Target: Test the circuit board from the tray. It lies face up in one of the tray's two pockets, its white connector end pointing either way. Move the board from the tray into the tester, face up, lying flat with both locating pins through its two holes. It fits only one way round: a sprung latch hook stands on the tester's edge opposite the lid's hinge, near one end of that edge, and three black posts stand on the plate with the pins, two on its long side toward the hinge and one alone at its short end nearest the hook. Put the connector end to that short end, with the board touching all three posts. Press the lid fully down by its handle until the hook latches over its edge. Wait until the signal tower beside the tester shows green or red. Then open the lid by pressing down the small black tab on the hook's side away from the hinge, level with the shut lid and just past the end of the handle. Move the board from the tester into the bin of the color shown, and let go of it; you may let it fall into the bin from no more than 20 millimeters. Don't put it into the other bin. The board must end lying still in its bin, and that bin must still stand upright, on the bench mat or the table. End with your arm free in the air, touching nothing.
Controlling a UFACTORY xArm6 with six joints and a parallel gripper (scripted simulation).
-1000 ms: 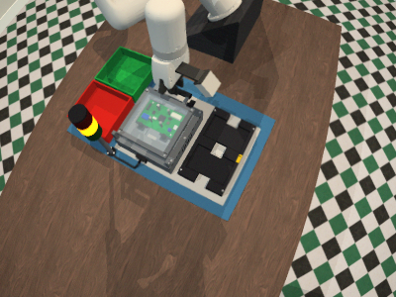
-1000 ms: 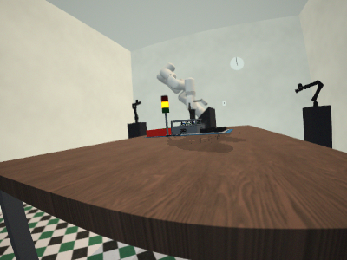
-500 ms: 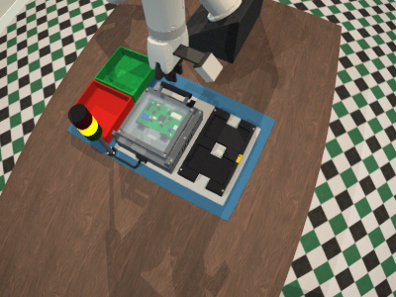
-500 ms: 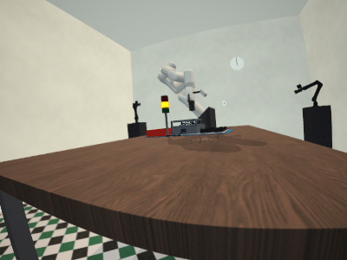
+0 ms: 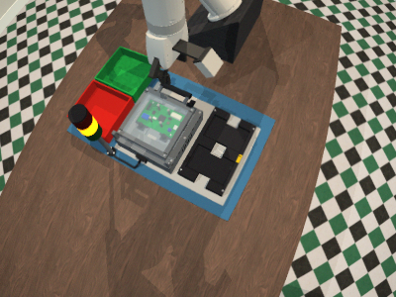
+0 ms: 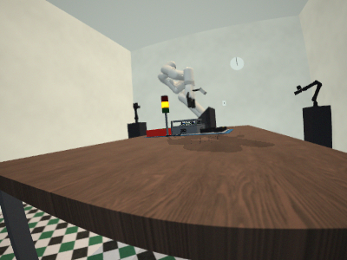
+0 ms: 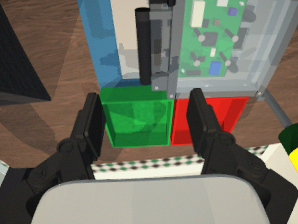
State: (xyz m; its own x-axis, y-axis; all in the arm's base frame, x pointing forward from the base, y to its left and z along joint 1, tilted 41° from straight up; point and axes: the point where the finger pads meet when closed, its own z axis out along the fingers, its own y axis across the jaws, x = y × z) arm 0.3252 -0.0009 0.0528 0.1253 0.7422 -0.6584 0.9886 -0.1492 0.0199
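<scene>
The green circuit board lies in the tester under the clear lid, which is down over it. It also shows in the wrist view. The lid's black handle runs along the lid's edge nearest the arm. My gripper is open and empty. It hovers above the handle's end by the green bin, apart from the handle. The signal tower stands beside the tester with its yellow band lit.
The green bin and the red bin stand side by side beyond the tester, right under my fingers in the wrist view. The black tray with both pockets empty lies on the blue mat beside the tester.
</scene>
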